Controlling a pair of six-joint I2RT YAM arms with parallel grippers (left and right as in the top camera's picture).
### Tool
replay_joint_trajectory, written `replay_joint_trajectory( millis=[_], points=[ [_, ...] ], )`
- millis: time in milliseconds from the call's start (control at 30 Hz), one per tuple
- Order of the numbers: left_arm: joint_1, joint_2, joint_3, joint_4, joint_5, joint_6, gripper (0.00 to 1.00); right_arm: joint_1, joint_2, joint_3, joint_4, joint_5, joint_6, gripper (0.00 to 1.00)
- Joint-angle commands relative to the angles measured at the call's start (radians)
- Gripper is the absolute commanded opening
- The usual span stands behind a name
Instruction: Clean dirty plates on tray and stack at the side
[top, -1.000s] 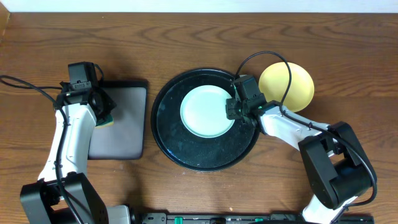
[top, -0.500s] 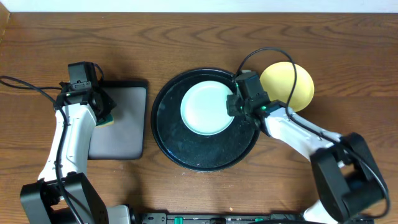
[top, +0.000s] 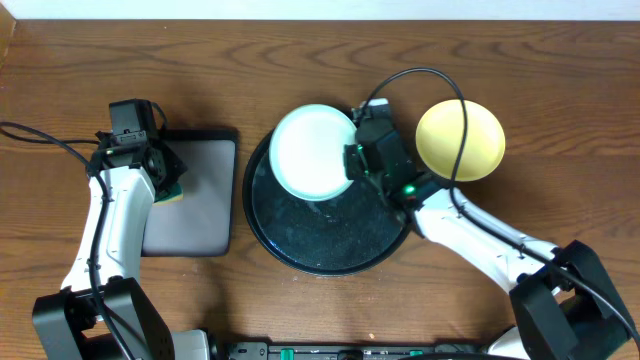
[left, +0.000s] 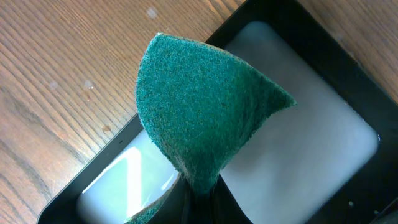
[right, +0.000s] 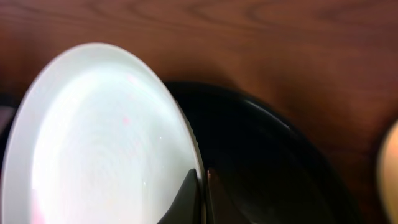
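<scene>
A pale mint-blue plate (top: 312, 152) hangs lifted above the back left of the round black tray (top: 330, 245). My right gripper (top: 352, 160) is shut on the plate's right rim. The right wrist view shows the plate (right: 99, 137) tilted over the tray (right: 273, 162), its rim pinched between the fingers (right: 186, 199), with faint pinkish marks on its face. A pale yellow plate (top: 460, 140) lies on the table right of the tray. My left gripper (top: 168, 180) is shut on a green sponge (left: 199, 112) over the rectangular tray (top: 190, 200).
The rectangular black tray (left: 311, 124) sits left of the round one, its grey inside glossy. My right arm (top: 480, 235) reaches across the table's right side, with a black cable (top: 440, 90) looping over the yellow plate. Bare wood lies along the back.
My right gripper has lifted the mint-blue plate off the round tray's middle and carried it up and to the back left. The left arm and sponge have stayed still.
</scene>
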Motion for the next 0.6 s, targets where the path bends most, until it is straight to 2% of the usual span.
replay_joint_trajectory(
  millis=[0, 167, 400, 567],
  points=[
    [0.003, -0.012, -0.012, 0.002, -0.024, -0.005, 0.07, 0.072, -0.012, 0.021, 0.081, 0.149, 0.018, 0.02],
    [0.003, -0.013, -0.011, 0.002, -0.023, -0.005, 0.07, 0.127, -0.011, 0.021, 0.137, 0.184, 0.018, 0.02],
    [0.002, -0.013, -0.011, 0.005, -0.022, -0.004, 0.07, 0.126, -0.011, 0.021, 0.084, 0.183, 0.037, 0.01],
    [0.002, -0.013, -0.011, 0.043, 0.111, 0.117, 0.07, 0.079, -0.011, 0.021, 0.014, 0.126, 0.093, 0.01]
  ],
)
